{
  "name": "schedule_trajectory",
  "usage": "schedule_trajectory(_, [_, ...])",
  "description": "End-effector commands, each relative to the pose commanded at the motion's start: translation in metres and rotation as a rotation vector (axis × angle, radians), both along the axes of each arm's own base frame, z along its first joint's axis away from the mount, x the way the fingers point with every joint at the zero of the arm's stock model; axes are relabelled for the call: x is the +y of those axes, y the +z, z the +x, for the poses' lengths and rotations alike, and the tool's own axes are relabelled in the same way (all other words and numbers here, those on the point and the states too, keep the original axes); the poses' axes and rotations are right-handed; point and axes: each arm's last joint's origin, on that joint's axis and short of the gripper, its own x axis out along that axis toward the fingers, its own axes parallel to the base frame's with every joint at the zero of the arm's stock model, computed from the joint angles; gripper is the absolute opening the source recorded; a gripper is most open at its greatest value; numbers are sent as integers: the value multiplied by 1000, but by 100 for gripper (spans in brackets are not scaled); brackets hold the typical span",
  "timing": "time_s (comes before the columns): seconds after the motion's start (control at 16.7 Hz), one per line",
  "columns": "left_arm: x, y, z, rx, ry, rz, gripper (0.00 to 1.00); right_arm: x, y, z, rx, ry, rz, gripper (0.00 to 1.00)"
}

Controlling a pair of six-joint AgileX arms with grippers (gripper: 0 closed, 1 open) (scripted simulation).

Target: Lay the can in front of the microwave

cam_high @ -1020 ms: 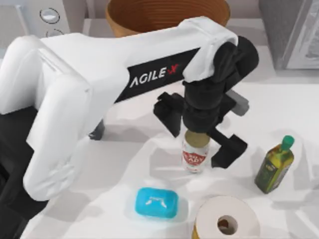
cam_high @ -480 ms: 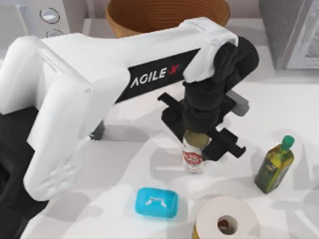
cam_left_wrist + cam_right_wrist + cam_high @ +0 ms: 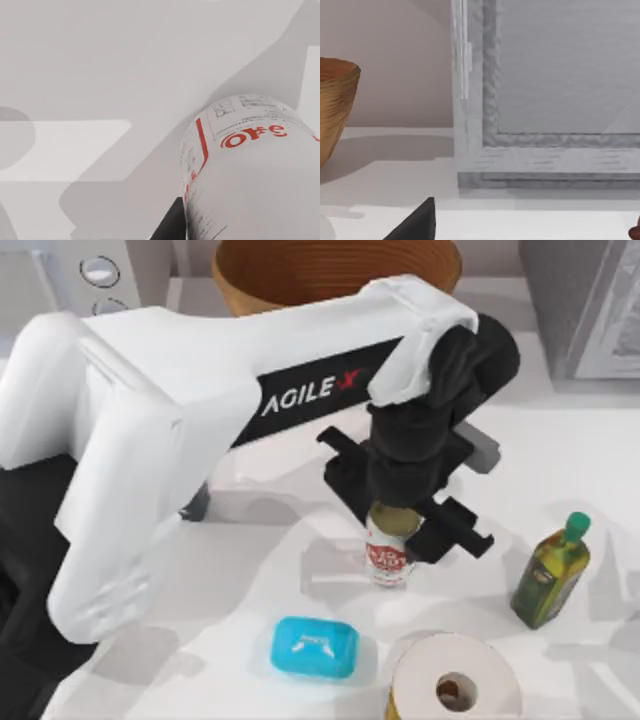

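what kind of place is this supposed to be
Probably a kitchen counter, in a rendered scene: a microwave stands at the back left, an oil bottle and a paper roll sit on the white table, and the left gripper grips a food can.

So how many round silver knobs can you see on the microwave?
2: both at the microwave panel, top view's far left corner, one knob above the other. The arm may hide more.

The can [image 3: 389, 552] stands mid-table, the microwave [image 3: 85, 275] far back-left (bowl [image 3: 335, 270] beside it).
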Motion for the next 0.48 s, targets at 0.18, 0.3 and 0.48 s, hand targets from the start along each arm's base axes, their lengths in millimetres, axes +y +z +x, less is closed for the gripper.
schedule_trajectory(0.18, [0, 0, 0, 0, 0, 0, 0, 0, 0, 0, 0, 0, 0, 100])
schedule_trajectory(0.3, [0, 0, 0, 0, 0, -1, 0, 0, 0, 0, 0, 0, 0, 100])
schedule_trajectory(0.48, [-1, 10, 1, 1, 0, 0, 0, 0, 0, 0, 0, 0, 0, 100])
